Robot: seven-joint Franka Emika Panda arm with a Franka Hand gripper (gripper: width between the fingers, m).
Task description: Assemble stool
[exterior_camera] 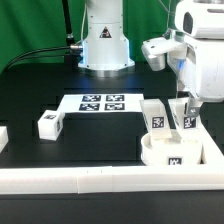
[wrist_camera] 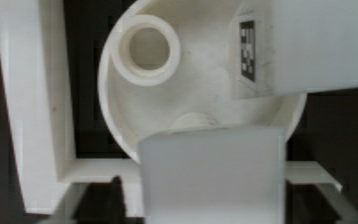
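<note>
The round white seat disc lies at the exterior view's right front, inside the corner of the border rails. One white leg with a tag stands on it. My gripper is closing on a second leg that stands upright on the seat beside the first. A third leg lies loose at the exterior view's left. In the wrist view the second leg fills the space between my gripper's fingers. Beyond it are the seat, its round recess and the tagged leg.
The marker board lies in the middle in front of the robot base. White border rails run along the front and right; they show in the wrist view close beside the seat. A white piece sits at the left edge.
</note>
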